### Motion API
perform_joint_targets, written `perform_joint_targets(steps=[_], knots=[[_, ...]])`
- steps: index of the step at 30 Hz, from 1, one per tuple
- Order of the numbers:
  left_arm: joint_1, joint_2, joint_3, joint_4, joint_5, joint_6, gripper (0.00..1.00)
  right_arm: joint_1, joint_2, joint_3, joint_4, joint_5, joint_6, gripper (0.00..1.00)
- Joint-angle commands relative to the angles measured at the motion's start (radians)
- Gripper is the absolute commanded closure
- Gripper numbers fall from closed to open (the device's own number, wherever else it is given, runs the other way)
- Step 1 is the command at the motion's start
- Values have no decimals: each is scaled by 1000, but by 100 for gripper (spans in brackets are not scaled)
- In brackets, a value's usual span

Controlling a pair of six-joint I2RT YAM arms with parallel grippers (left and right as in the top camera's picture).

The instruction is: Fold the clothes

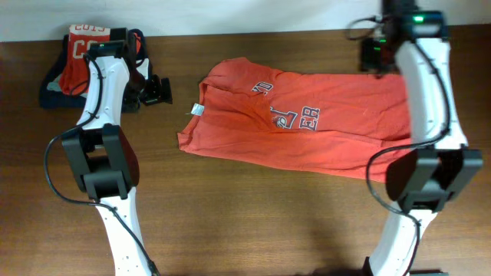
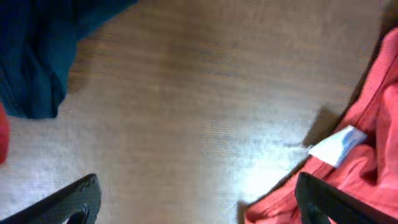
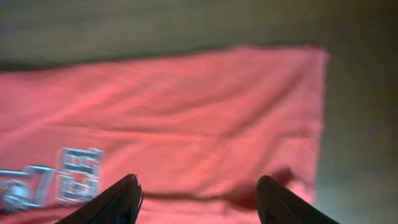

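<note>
The clothes, an orange-red T-shirt (image 1: 307, 123) with navy-and-white print, lie partly folded across the middle of the table, the white neck tag (image 1: 197, 110) at the left end. My left gripper (image 1: 163, 90) hovers just left of the collar. In the left wrist view it (image 2: 198, 186) stands wide open over bare wood, with the tag (image 2: 339, 145) and collar (image 2: 373, 155) by its right finger. My right gripper (image 1: 374, 55) is at the shirt's far right end. Seen from the right wrist, it (image 3: 198, 182) is open above the flat cloth (image 3: 186, 106), holding nothing.
A folded red shirt with white lettering (image 1: 80, 50) lies on a dark navy garment (image 1: 54, 92) at the back left, behind my left arm. The navy cloth (image 2: 31, 56) shows in the left wrist view. The wooden table (image 1: 253, 215) ends at the back wall.
</note>
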Motion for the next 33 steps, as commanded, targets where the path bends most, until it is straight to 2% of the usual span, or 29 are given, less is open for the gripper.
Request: perform_joint_targets(steps=[1, 5, 9, 12, 17, 22, 27, 31, 33], knots=[[2, -1, 12, 79, 35, 15, 1, -75, -17, 12, -48, -16, 12, 35], [1, 0, 12, 110, 154, 12, 1, -149, -17, 12, -98, -22, 12, 33], [-14, 0, 20, 170, 382, 46, 1, -216, -17, 12, -126, -39, 12, 29], [-55, 0, 35, 224, 391, 45, 1, -257, -17, 12, -119, -83, 11, 24], [-169, 0, 84, 343, 286, 45, 1, -309, -7, 11, -76, -108, -6, 23], [-266, 0, 97, 500, 114, 45, 1, -315, 13, 10, -16, -153, -78, 22], [-319, 6, 96, 633, 2, 46, 1, -317, 58, 10, 58, -153, -79, 22], [-329, 29, 96, 686, -44, 46, 1, -317, 111, 10, 90, -174, -109, 23], [-329, 38, 96, 665, -43, 46, 1, -317, 132, 10, 71, -192, -112, 28]])
